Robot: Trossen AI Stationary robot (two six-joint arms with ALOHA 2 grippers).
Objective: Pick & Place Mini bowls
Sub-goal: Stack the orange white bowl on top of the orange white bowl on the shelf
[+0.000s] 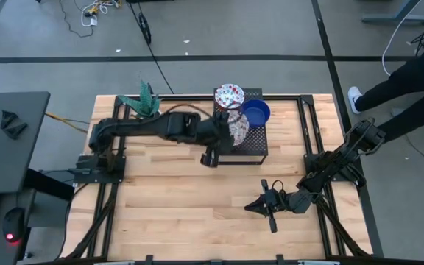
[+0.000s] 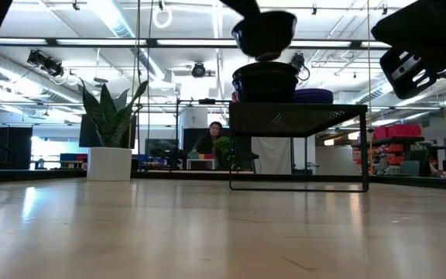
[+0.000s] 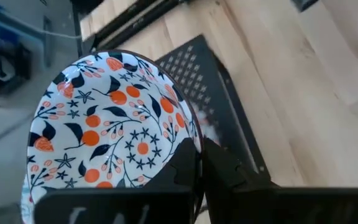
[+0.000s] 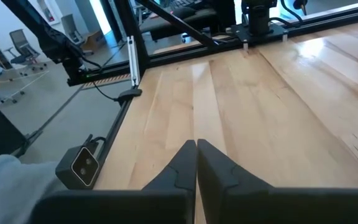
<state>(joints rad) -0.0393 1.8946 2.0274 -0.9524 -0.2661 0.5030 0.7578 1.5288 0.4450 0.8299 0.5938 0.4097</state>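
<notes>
right tool [image 1: 265, 206] rests near the desk's [image 1: 160, 213] front edge, fingers pressed together. farther back, left tool [image 1: 230, 131] pinches the rim of a floral bowl [image 1: 238, 125] over the black rack [image 1: 250, 147]. thin rim grip; tilted bowl could slip onto the stack [image 1: 229, 96] or blue bowl [image 1: 255, 112].

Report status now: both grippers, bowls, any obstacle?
Left gripper shut on floral bowl, above black rack. Right gripper shut, empty, low over table. Nothing blocking.

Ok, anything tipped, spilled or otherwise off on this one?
Only the floral bowl: the left gripper grips its rim and holds it tilted above the black rack, as part of the handling. The blue bowl and another floral bowl sit on the rack. Nothing spilled.
</notes>
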